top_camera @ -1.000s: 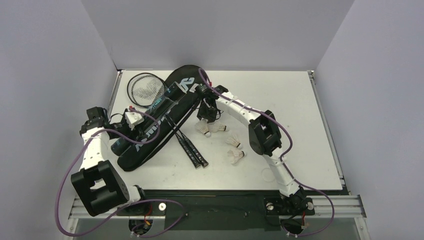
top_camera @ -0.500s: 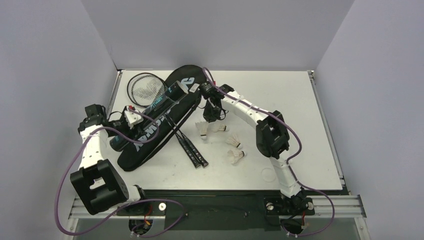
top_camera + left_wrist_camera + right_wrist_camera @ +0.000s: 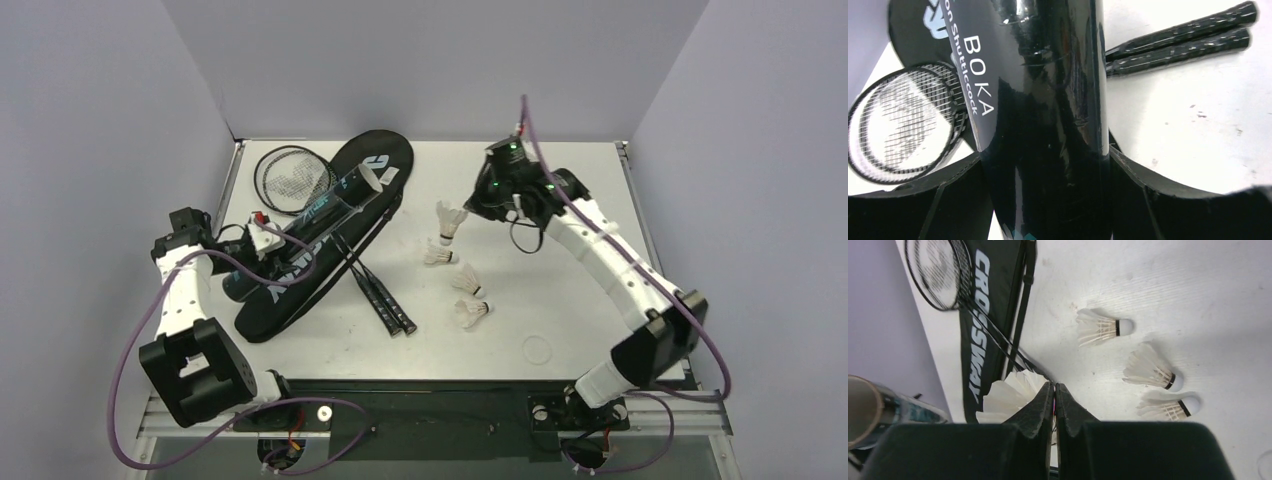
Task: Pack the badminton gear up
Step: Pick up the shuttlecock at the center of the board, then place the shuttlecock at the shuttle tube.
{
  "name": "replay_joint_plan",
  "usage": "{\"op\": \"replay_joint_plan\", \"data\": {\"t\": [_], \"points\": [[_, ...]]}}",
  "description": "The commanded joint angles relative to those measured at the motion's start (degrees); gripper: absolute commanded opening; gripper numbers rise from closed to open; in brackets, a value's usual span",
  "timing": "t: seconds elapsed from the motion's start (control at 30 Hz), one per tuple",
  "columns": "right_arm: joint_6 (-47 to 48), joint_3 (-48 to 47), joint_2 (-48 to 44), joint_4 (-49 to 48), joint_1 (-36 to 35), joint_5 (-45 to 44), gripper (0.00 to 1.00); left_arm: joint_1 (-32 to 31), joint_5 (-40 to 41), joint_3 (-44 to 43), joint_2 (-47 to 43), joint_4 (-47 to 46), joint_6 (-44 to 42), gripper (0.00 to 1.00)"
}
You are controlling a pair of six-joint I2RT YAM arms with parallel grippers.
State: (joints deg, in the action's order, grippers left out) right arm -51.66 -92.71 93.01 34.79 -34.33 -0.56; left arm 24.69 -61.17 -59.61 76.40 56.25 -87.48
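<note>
Bright, even light from overhead; your wrist views go soft up close.

In the top view you get a sharp, evenly lit white table (image 3: 560, 200), with only faint, short shadows beside the arms (image 3: 600, 255) and the shuttlecocks (image 3: 470, 312). On your left wrist view, the glossy black tube (image 3: 1048, 125) throws back streaks of glare and its near end is out of focus. The left fingers (image 3: 1158, 210) sink into featureless shadow. On your right wrist view, the right fingers (image 3: 1038, 412) are dark and blurred, the held shuttlecock (image 3: 1008, 392) looks slightly washed out, and soft shadows edge the three lying on the table.
</note>
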Motion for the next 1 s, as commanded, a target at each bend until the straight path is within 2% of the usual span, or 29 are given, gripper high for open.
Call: {"op": "replay_joint_plan", "data": {"t": [0.0, 0.1, 0.2, 0.23, 0.33, 0.4, 0.6, 0.97], "points": [[-7.40, 6.77, -11.10, -9.64, 3.27, -2.85, 0.00, -0.36, -6.24, -3.02, 1.22, 12.96, -13.04, 0.37], [-11.03, 8.85, -14.70, -16.37, 2.96, -6.26, 0.00, -0.60, -6.90, -4.08, 2.57, 23.41, -21.04, 0.36], [-15.86, 12.45, -18.15, -23.48, 2.60, -9.21, 0.00, -0.61, -7.35, -5.12, 4.62, 32.08, -32.56, 0.33], [-16.60, 12.94, -18.54, -26.20, 2.07, -9.65, 0.00, -0.61, -7.49, -5.72, 4.93, 34.50, -33.71, 0.31], [-17.62, 12.73, -18.99, -28.90, -0.71, -12.07, 0.00, -0.69, -7.94, -5.80, 5.03, 35.13, -35.14, 0.30], [-16.92, 13.31, -19.30, -31.97, -4.98, -14.82, 0.00, -1.12, -8.30, -5.49, 4.55, 35.23, -35.61, 0.28], [-18.43, 16.56, -18.98, -40.24, -7.63, -14.92, 0.00, -2.56, -8.53, -5.11, 3.90, 35.31, -35.36, 0.27], [-19.92, 17.11, -16.79, -42.73, -11.22, -11.82, 0.00, -2.71, -9.85, -5.76, 4.18, 35.42, -34.78, 0.26]]}}
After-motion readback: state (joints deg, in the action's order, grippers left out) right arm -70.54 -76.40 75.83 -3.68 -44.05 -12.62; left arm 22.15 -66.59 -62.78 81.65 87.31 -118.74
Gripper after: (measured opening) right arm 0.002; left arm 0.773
